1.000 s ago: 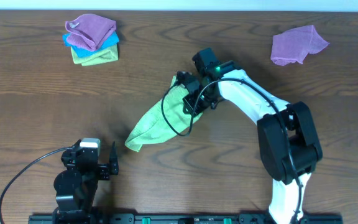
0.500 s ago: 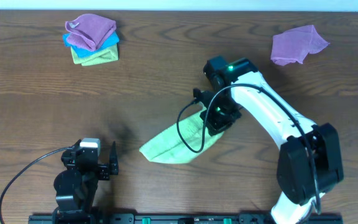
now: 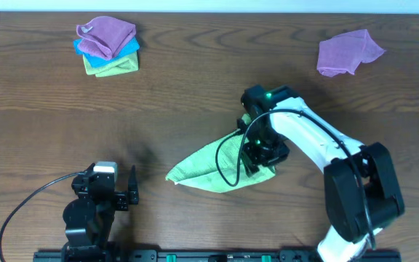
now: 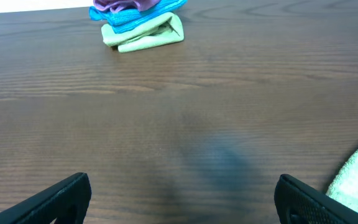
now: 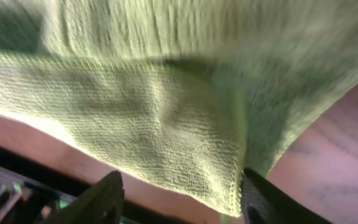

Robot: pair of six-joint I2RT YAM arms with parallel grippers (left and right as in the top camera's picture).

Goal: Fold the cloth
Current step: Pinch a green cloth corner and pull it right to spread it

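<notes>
Left gripper hangs spread wide by the bench's near edge, holding nothing. My right gripper stands parted too, low over the cloth, which lies rumpled right of centre with one layer lapped over another. I see a folded stack near the far left corner and a lilac cloth far right.

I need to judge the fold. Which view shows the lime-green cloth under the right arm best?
The overhead view: the cloth lies as a wedge, only its right end hidden by the right gripper. The right wrist view gives a close, blurred patch; the left wrist view, one corner at its lower right edge.
</notes>
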